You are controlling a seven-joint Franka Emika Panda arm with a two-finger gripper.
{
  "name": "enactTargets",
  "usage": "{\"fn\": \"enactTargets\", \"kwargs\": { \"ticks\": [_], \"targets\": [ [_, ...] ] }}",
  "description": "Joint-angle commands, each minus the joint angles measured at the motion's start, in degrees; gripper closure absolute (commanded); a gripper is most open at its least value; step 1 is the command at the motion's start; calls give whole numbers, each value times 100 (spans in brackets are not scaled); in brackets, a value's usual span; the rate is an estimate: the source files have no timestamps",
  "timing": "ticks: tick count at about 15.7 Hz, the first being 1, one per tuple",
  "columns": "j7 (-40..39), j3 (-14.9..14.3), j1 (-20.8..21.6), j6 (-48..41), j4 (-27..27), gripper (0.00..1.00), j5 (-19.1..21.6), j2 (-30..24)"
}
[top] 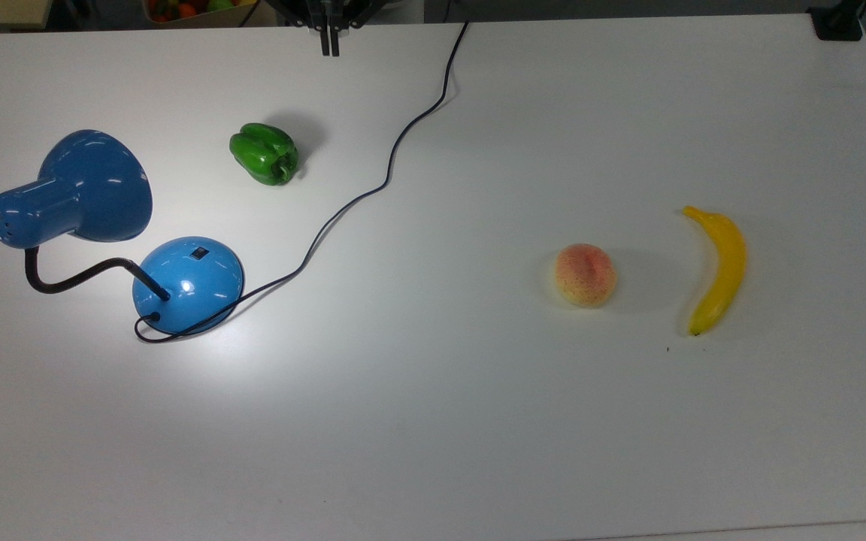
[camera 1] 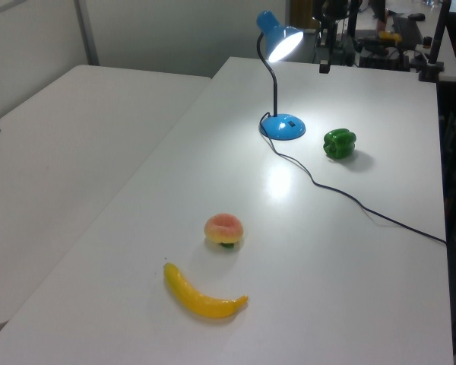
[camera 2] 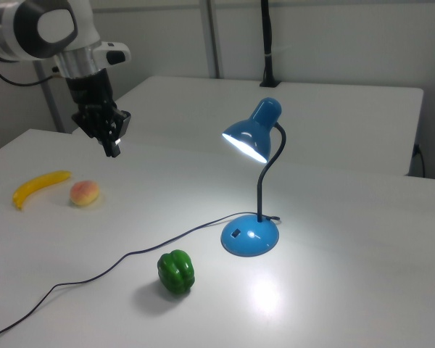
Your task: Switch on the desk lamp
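High above the desk (camera 2: 362,217), the gripper (camera 2: 113,147) hangs clenched and empty, well apart from the lit desk lamp (camera 2: 250,235); retreating should avoid snagging its cord (top: 373,188).

In the right view you have the desk lamp (camera 2: 252,185) lit, a bright pool on the white table (camera 2: 333,290). The gripper (camera 2: 113,150) hangs high, fingers together, well apart from the lamp. A green bell pepper (camera 2: 176,272) lies near the base
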Motion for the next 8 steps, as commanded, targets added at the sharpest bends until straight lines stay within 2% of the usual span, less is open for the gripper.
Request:
{"fn": "enactTargets", "kwargs": {
  "ticks": [1,2,3,5,8],
  "targets": [
    [-182,-157,132,-177,-71,24,56,-167],
    [-139,-166,184,-247,-71,8,38,-194],
    [-147,-227,254,-291,-80,2,3,-202],
    [-147,-402,413,-317,-80,0,11,-220],
    [-130,-438,440,-353,-62,0,11,-229]
  ]
}}
